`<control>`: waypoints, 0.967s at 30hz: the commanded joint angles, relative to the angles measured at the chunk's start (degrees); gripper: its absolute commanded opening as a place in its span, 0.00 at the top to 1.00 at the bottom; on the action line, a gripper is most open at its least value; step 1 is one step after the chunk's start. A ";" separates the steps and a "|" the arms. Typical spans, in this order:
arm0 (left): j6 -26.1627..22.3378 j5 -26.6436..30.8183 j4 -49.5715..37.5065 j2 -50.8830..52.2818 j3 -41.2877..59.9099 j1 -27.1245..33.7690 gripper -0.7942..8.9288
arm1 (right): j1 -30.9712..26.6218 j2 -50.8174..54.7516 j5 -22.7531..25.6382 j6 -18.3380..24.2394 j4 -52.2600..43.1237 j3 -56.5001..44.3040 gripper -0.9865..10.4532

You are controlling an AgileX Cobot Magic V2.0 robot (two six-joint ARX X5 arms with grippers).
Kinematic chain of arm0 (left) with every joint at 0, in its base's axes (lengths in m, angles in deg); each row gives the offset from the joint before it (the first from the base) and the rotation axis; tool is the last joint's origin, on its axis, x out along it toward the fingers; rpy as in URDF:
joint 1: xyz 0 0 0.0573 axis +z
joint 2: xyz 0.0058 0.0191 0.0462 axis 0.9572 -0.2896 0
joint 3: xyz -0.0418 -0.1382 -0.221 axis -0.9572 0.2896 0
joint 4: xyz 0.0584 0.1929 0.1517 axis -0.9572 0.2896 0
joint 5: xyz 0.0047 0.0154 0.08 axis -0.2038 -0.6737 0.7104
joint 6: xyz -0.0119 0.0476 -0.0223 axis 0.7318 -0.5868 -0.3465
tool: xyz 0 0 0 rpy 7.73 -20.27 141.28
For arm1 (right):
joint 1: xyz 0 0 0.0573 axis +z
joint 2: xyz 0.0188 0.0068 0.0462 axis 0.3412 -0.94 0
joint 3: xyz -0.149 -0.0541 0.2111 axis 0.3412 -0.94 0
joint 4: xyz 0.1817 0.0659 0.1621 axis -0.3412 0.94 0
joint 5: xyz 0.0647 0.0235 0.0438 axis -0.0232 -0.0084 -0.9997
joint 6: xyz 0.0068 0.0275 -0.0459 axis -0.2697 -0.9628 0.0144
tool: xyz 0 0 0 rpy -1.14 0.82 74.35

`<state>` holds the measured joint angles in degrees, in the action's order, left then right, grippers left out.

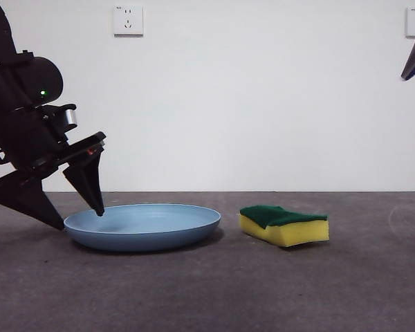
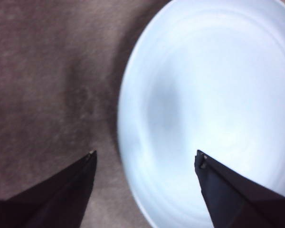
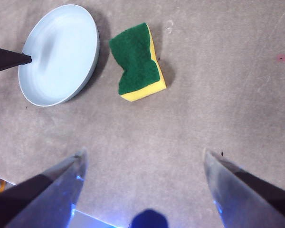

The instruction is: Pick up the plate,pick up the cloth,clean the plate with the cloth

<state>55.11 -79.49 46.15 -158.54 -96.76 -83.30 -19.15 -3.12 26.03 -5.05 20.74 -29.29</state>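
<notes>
You have the grey table point(image 1: 214, 290) running across the whole front view, with the white wall point(image 1: 263, 104) behind it and a socket point(image 1: 128, 20) at about 11 o'clock in that view. The left arm point(image 1: 24, 117) comes in big and dark from 9 o'clock, tilted down toward the table. Its left gripper point(image 1: 79, 220) is spread wide and straddles the plate's near rim: one jaw tip sits over the inside of the plate, the other lies outside it, low by the table. Your left wrist view confirms this, with one jaw over pale blue and the other over bare table; whether either tip touches the plate you cannot tell. The plate point(image 1: 144, 225) lies flat on the table, right side up, left of centre in the front view. The sponge point(image 1: 285, 225) rests on the table near the plate but apart from it, toward 3 o'clock of it, green scouring face up and yellow body below. The right gripper point(image 3: 142, 159) waits high above the table, jaws wide apart and holding nothing; in the front view it shows only as a dark tip at the 1 o'clock corner, and its own camera looks down on both plate and sponge.
</notes>
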 commanded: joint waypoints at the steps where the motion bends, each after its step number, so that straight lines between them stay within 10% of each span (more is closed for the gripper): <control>1: -0.66 -0.26 -0.61 -0.44 0.04 -0.46 0.57 | 0.13 0.09 -0.04 -0.31 -0.09 0.17 0.56; 21: -0.66 -0.72 -0.37 -2.47 0.04 -0.87 0.57 | 0.13 0.09 -0.02 -0.31 -0.13 0.17 0.56; 26: -1.84 -0.59 -0.63 -2.73 0.04 -1.55 0.95 | 0.13 0.09 -0.02 -0.31 -0.13 0.17 0.56; 29: -3.41 -0.04 -1.31 -2.71 0.04 -1.79 0.93 | 0.13 0.09 -0.04 -0.31 -0.24 0.17 0.56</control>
<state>53.54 -79.53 45.43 -160.35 -96.80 -84.87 -19.15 -3.12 26.06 -5.05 20.72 -29.29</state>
